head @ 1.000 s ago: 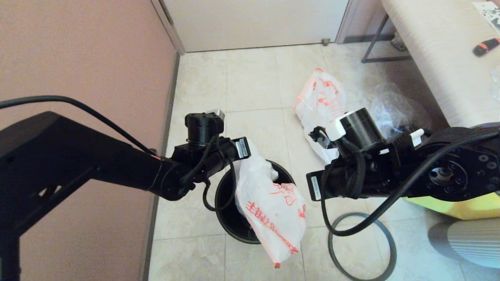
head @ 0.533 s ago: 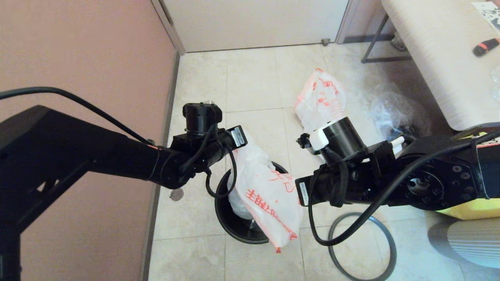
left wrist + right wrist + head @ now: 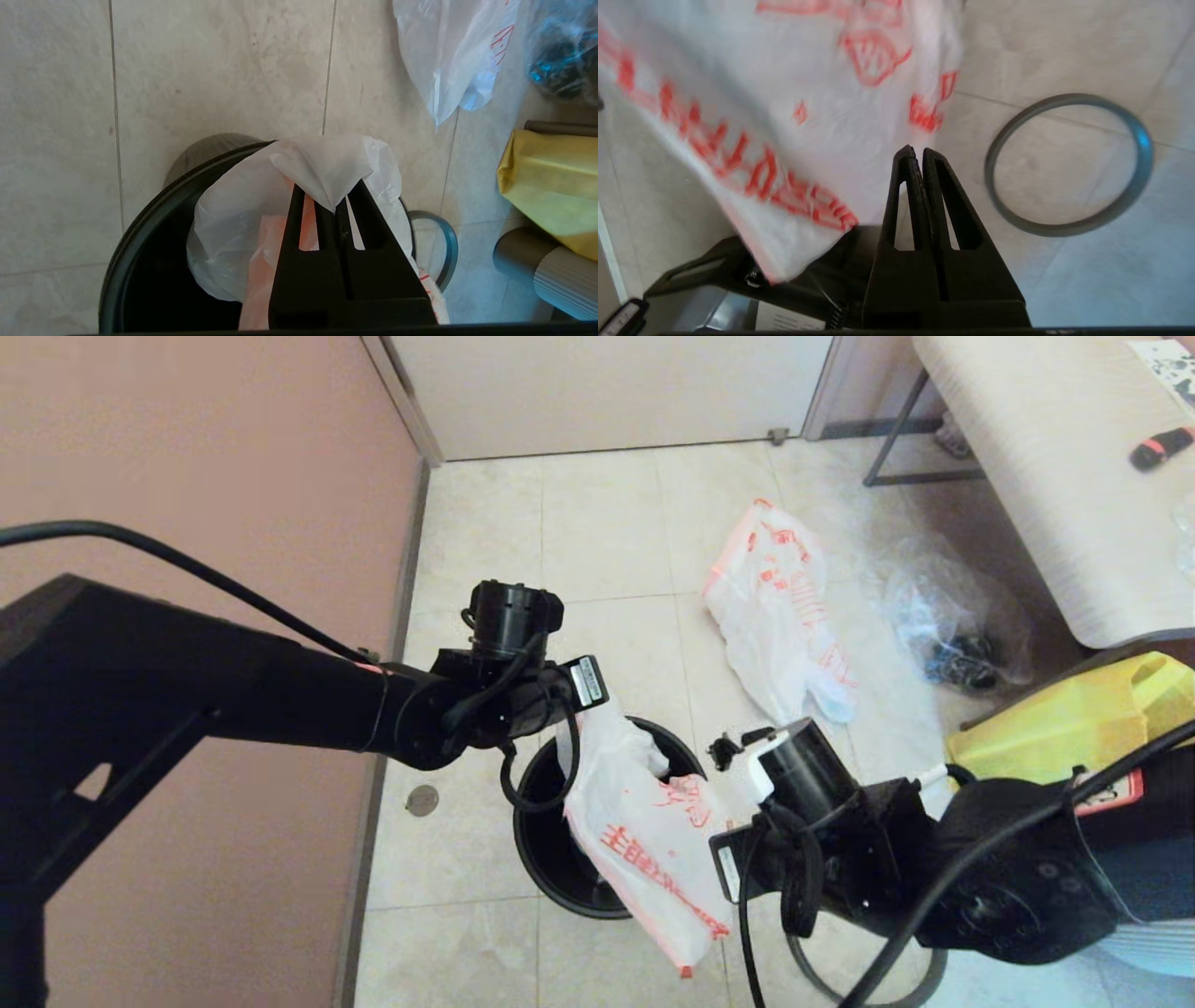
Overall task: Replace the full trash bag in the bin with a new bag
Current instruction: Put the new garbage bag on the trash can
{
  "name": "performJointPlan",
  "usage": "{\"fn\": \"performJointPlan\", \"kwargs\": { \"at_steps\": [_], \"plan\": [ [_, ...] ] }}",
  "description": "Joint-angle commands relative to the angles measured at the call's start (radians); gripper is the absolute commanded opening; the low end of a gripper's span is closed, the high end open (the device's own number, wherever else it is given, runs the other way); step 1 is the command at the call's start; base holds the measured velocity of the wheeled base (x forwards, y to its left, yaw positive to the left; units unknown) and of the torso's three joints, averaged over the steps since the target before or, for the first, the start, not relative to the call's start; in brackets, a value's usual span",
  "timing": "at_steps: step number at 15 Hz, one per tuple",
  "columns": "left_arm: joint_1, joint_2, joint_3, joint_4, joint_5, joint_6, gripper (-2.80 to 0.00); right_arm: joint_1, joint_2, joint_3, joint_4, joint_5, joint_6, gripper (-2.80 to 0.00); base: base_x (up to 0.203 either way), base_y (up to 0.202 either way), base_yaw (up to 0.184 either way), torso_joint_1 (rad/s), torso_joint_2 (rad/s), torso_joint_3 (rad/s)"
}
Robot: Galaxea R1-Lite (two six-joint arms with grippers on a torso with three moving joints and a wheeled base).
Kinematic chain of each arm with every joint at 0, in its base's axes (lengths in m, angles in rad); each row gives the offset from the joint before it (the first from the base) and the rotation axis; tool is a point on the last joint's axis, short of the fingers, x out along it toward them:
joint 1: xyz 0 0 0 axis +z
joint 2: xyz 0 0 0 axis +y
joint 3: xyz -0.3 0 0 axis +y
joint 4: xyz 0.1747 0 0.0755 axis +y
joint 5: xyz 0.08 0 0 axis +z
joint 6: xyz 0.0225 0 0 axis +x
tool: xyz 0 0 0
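Two grippers are seen: the left gripper [image 3: 334,205] and the right gripper [image 3: 917,156]. One black bin [image 3: 546,859] is counted on the floor, and one grey hoop [image 3: 1069,163] beside it. Four bags are counted: one new bag [image 3: 644,831] at the bin, one full trash bag [image 3: 780,607], one clear crinkled bag [image 3: 948,616], and one yellow bag [image 3: 1055,728]. One bench [image 3: 1055,467] is counted, with one black-and-orange object [image 3: 1160,448] on it.

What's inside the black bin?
Part of the new bag hangs into the bin, pinched by the left gripper; the rest drapes outside. The bin's bottom is hidden by bag and shadow.
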Motion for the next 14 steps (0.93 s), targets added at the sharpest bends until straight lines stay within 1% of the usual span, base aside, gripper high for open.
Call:
{"fn": "performJointPlan", "kwargs": {
  "at_steps": [1, 2, 4, 5, 6, 7, 9, 12, 14],
  "plan": [
    [-0.004, 0.001, -0.008, 0.0, 0.001, -0.005, -2.8, 0.018, -0.044, 0.107, -0.08, -0.001, -0.004, -2.8, 0.0, 0.0, 0.0, 0.0, 0.0, 0.0],
    [-0.004, 0.001, -0.016, 0.003, 0.002, -0.016, -2.8, 0.028, -0.078, 0.171, -0.124, 0.003, -0.019, 0.0, 0.0, 0.0, 0.0, 0.0, 0.0, 0.0],
    [-0.008, 0.002, -0.054, 0.054, 0.002, -0.061, -2.8, 0.054, -0.129, 0.306, -0.225, 0.016, -0.085, 0.0, 0.0, 0.0, 0.0, 0.0, 0.0, 0.0],
    [-0.009, 0.008, -0.075, 0.081, 0.001, -0.083, -2.8, 0.066, -0.156, 0.356, -0.302, 0.025, -0.149, 0.0, 0.0, 0.0, 0.0, 0.0, 0.0, 0.0],
    [-0.009, 0.014, -0.08, 0.089, 0.001, -0.091, -2.8, 0.077, -0.17, 0.379, -0.347, 0.043, -0.217, 0.0, 0.0, 0.0, 0.0, 0.0, 0.0, 0.0],
    [-0.007, 0.011, -0.08, 0.089, 0.0, -0.094, -2.8, 0.09, -0.17, 0.385, -0.368, 0.063, -0.268, 0.0, 0.0, 0.0, 0.0, 0.0, 0.0, 0.0],
    [-0.004, -0.004, -0.079, 0.091, 0.001, -0.097, -2.8, 0.1, -0.136, 0.38, -0.374, 0.074, -0.325, 0.0, 0.0, 0.0, 0.0, 0.0, 0.0, 0.0],
    [0.008, -0.015, -0.079, 0.091, -0.005, -0.095, -2.8, 0.141, -0.042, 0.387, -0.451, 0.065, -0.406, 0.0, 0.0, 0.0, 0.0, 0.0, 0.0, 0.0],
    [0.026, -0.021, -0.08, 0.092, -0.009, -0.095, -2.8, 0.149, -0.004, 0.4, -0.509, 0.056, -0.475, 0.0, 0.0, 0.0, 0.0, 0.0, 0.0, 0.0]
  ]
}}
